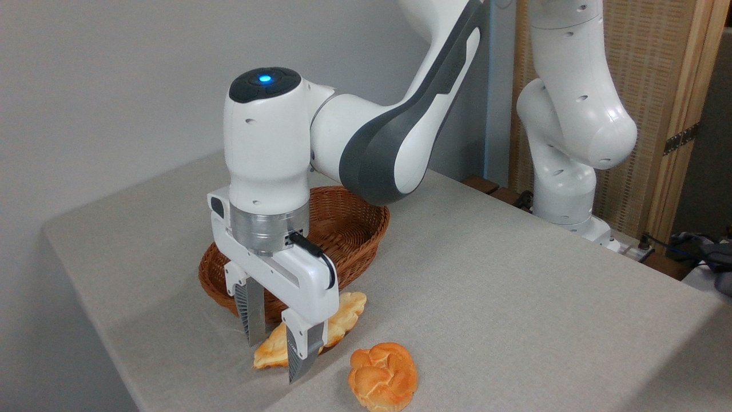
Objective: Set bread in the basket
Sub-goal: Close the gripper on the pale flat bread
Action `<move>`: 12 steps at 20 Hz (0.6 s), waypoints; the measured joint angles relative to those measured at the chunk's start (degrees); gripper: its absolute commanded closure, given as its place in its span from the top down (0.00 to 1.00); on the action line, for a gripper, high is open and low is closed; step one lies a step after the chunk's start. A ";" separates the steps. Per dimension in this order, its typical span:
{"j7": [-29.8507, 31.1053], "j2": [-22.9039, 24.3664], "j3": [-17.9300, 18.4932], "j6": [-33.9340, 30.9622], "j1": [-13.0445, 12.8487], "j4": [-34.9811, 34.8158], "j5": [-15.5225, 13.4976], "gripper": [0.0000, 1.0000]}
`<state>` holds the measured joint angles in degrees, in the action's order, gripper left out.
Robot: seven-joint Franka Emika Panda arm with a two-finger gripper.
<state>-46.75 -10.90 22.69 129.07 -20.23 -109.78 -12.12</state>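
**Claw astride the bread**

Straddling the bread (337, 320), my claw (277, 350) stands spread, one finger on each side of it. The loaf lies on the desk (514, 297) just in front of the basket (349, 229), with a round bun (383, 376) nearby.

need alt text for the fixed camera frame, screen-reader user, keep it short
A white robot arm's gripper reaches down with open fingers straddling a long, pale golden braided bread lying on a grey table, one finger on each side. A reddish-brown wicker basket sits just behind the bread, and a round orange-brown bun lies in front to the right.
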 measured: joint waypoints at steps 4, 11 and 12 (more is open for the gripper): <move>0.00 -0.26 -0.07 0.00 -0.14 0.00 0.00 1.00; 0.00 -1.17 -0.92 0.00 -0.26 -0.06 0.00 0.61; 0.00 -1.23 -0.92 0.00 -0.24 -0.06 0.00 0.52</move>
<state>-46.75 -12.13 21.77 129.07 -20.47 -109.84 -12.12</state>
